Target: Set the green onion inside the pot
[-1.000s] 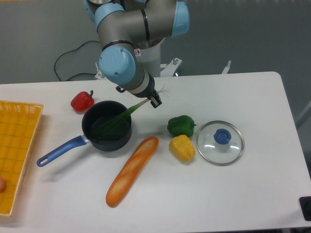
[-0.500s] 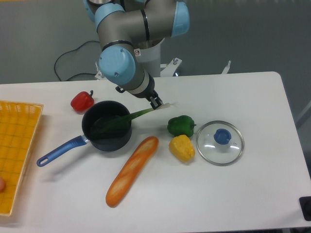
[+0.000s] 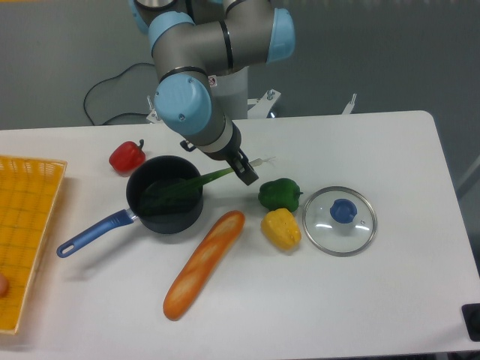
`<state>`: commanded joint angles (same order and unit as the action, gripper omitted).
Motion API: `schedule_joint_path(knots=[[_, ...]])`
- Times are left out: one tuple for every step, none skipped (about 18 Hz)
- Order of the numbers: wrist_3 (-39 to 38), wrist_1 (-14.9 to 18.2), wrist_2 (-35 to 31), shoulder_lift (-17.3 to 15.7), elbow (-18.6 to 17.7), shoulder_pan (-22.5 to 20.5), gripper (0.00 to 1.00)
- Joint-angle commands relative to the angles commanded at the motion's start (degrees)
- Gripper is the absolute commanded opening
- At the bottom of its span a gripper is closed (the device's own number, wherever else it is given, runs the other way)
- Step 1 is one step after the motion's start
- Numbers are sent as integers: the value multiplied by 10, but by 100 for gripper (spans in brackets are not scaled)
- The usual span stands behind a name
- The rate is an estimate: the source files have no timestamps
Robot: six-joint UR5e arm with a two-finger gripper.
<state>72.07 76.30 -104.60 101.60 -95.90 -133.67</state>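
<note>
Arm reaches down from the rear of the surface (image 3: 390,285); gripper (image 3: 247,171) is well above the surface, just right of the pot (image 3: 165,193) and above the gap between pot and green bell pepper (image 3: 280,193). The dark fingers (image 3: 245,169) point down and to the right; at this angle I cannot tell whether they grip anything or how wide they are. Green onion (image 3: 191,183) lies across the pot's right rim: leafy green end inside the pot, pale end sticking out past the rim toward the right, next to the fingers. Contact between onion and fingers not discernible. Pot's blue handle points lower left. Also on the surface: red pepper (image 3: 127,156) left of the pot, bread loaf (image 3: 204,264), yellow pepper (image 3: 280,229), glass lid (image 3: 340,220), yellow basket (image 3: 22,225) at far left.
</note>
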Motion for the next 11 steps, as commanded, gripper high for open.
schedule_joint_path(knots=[[1, -2, 14, 1, 9, -7, 100], [2, -2, 27, 1, 17, -15, 100], [5, -3, 41, 1, 25, -25, 100], [16, -3, 58, 4, 30, -36, 100], [35, -4, 70, 8, 34, -47, 100], [57, -5, 77, 8, 35, -58, 100], [76, -6, 84, 9, 35, -69, 100], [93, -5, 92, 10, 35, -77, 100], [102, -5, 99, 8, 34, -84, 100], [105, -6, 104, 5, 35, -87, 100], [105, -5, 112, 4, 41, -91, 100]])
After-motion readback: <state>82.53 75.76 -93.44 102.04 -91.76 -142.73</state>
